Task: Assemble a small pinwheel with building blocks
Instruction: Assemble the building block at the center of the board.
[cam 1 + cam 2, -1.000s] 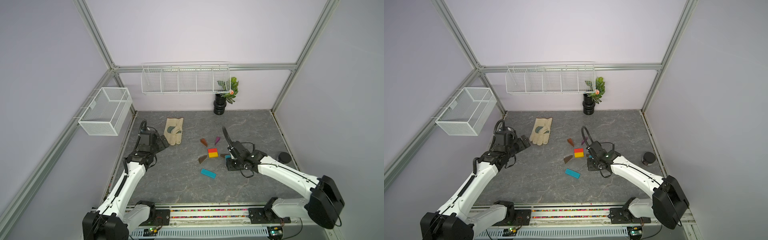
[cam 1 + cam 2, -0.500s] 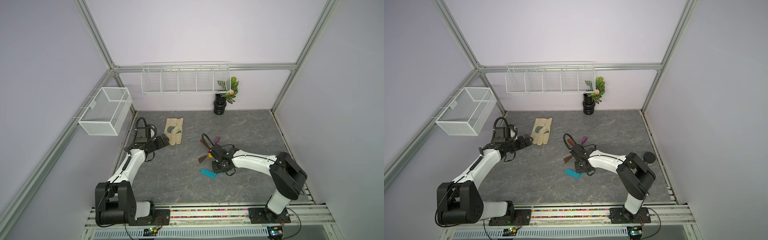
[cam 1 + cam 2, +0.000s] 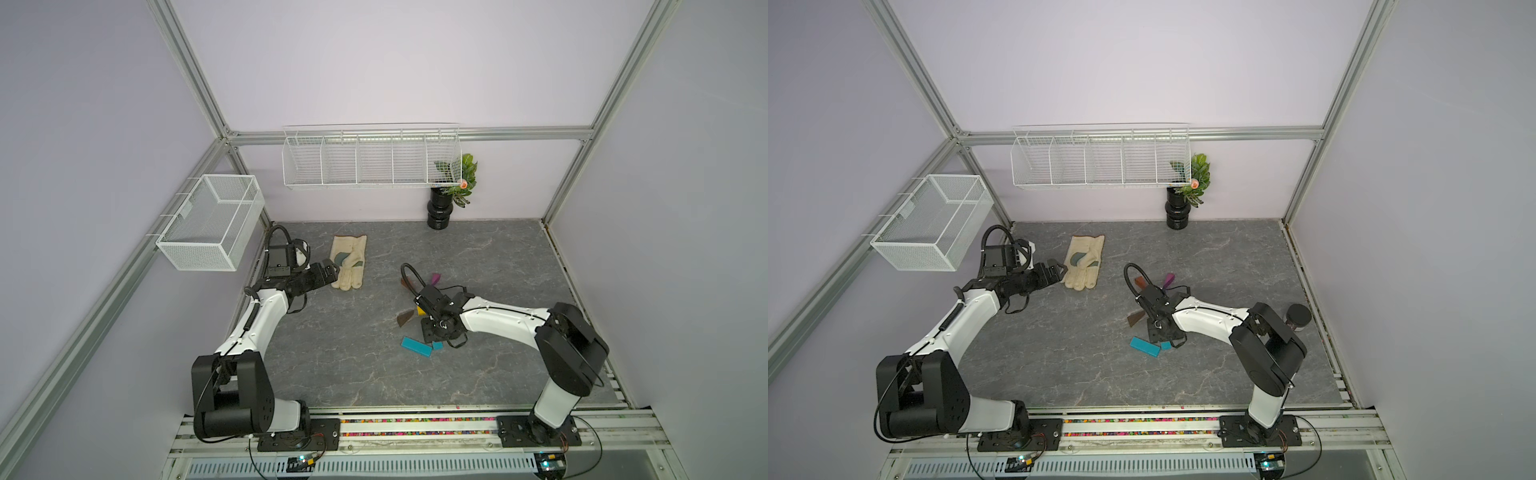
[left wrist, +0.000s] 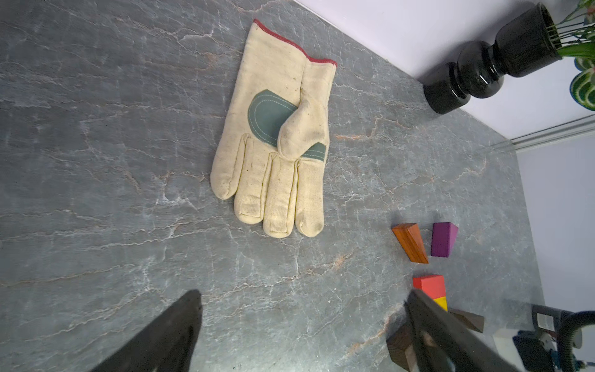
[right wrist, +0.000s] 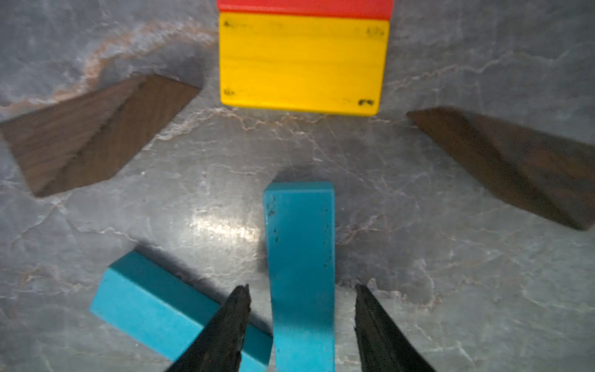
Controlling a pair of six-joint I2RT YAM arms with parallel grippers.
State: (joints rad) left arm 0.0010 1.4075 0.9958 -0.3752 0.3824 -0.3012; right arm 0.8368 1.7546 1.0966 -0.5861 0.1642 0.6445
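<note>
Pinwheel (image 4: 429, 285) lies mid-counter (image 3: 353, 365), its teal stem (image 5: 301, 241) at 6 o'clock of the yellow block (image 5: 302, 64) with a gap between them. Right gripper (image 5: 302, 286) straddles the stem, jaws parted and clear of both sides. One finger (image 5: 225, 328) overlaps the spare bar (image 5: 154, 296), so a crooked lift-off could drag either bar askew. Left gripper (image 4: 304, 293) gapes empty near the glove (image 4: 273, 145), at 10 o'clock.

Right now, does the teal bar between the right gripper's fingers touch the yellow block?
No, bare table separates the teal bar from the yellow block.
</note>
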